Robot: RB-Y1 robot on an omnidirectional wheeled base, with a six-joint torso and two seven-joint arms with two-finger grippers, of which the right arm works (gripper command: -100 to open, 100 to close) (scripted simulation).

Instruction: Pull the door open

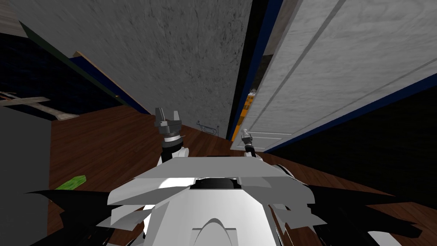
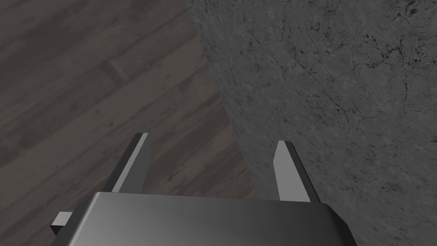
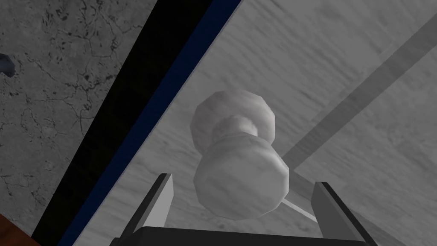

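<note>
A pale grey panelled door [image 1: 341,55] with a dark blue edge stands ajar at the right of the head view; a narrow gap [image 1: 249,64] shows between it and the grey wall [image 1: 170,51]. The door [image 3: 333,64] carries a round pale knob [image 3: 241,179]. My right gripper [image 3: 243,192] is open, its fingers standing either side of the knob without touching it. In the head view the right gripper [image 1: 245,136] sits at the door's lower edge. My left gripper [image 1: 167,115] is open and holds nothing, held up by the wall; its fingers [image 2: 286,171] point at the wall's foot.
Brown wood floor [image 1: 98,145] spreads to the left. A dark grey block [image 1: 21,171] stands at the far left, with a green thing [image 1: 72,183] lying by it. Something orange [image 1: 246,106] shows through the door gap. A black area [image 1: 384,145] lies right of the door.
</note>
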